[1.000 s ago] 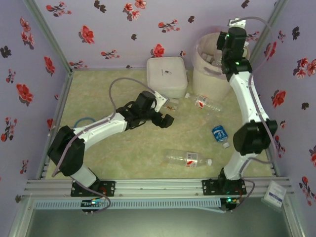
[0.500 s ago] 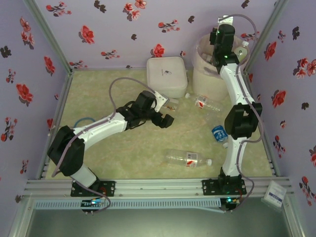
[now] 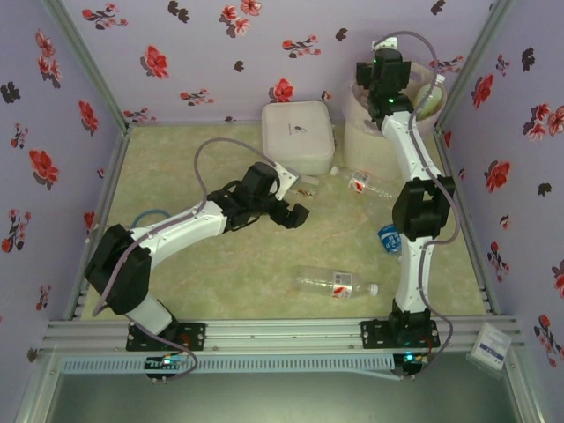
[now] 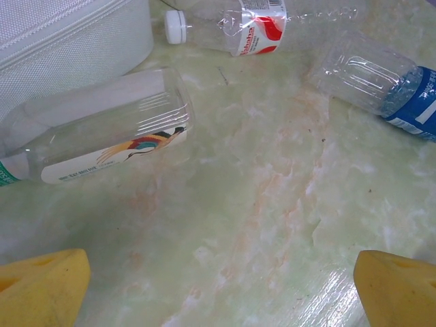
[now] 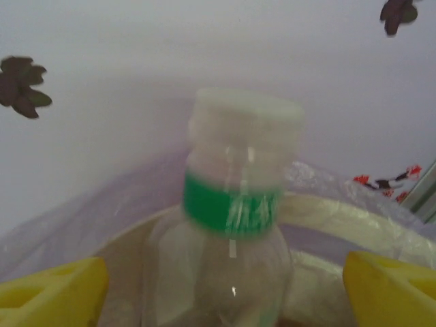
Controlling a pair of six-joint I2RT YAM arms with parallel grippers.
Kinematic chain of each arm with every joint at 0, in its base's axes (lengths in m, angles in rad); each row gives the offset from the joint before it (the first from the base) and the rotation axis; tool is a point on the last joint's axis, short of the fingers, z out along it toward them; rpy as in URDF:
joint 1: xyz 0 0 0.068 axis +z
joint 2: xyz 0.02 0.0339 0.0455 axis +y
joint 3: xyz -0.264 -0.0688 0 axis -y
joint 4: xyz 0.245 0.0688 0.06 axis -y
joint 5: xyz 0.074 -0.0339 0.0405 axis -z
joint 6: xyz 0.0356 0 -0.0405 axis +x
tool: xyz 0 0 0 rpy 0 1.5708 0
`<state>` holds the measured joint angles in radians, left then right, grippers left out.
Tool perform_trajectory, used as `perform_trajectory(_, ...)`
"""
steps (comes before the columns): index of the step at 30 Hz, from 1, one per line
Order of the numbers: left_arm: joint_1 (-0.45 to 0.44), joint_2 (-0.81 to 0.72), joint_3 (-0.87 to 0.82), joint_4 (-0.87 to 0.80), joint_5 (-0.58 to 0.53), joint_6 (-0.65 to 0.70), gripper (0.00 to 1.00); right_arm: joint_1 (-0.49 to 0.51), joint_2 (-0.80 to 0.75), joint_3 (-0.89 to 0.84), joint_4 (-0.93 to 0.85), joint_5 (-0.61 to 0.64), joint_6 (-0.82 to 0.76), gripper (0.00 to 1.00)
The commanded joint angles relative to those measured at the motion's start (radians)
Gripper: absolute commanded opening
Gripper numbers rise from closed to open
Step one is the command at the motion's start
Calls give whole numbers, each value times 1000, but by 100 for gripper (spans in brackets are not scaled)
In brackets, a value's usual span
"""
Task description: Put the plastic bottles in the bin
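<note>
My right gripper [image 5: 221, 294] is open above the bin [image 3: 368, 132], a cream-white bucket with a pale-pink liner. A clear plastic bottle [image 5: 228, 231] with a white cap and green band stands blurred between the yellow fingers [image 5: 51, 293], touching neither. The green-tinted bottle at the bin's right rim is another one. My left gripper [image 3: 304, 196] is open low over the table, nothing between its fingers [image 4: 41, 289]. Ahead of it lie a white-label bottle [image 4: 102, 133], a red-label bottle [image 4: 252, 24] and a blue-label bottle [image 4: 381, 82].
A white square lidded box [image 3: 298, 137] stands left of the bin. Another red-label bottle [image 3: 337, 283] lies near the front between the arm bases. The blue-label bottle [image 3: 393, 239] lies next to the right arm's elbow. Flowered walls close in three sides.
The right arm swung left and farther over the bin. Its gripper opened and let go of the green-band bottle. The left arm has not moved.
</note>
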<state>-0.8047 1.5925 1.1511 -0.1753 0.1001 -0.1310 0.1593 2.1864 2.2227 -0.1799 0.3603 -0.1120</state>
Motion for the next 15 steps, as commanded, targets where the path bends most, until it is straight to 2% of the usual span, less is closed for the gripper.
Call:
perform_trajectory(1,2,25,47,-36,-34,-44,100,-1,-66,27,-100,-18,38,95)
perform_trajectory(10,6,59,138,-77,-103,-145,100,4,-263,-17,-298,-76,145,99)
perform_trajectory(15,43,111,192,-104,-145,-324,100,7,-379,-62,-373,-122,206,99)
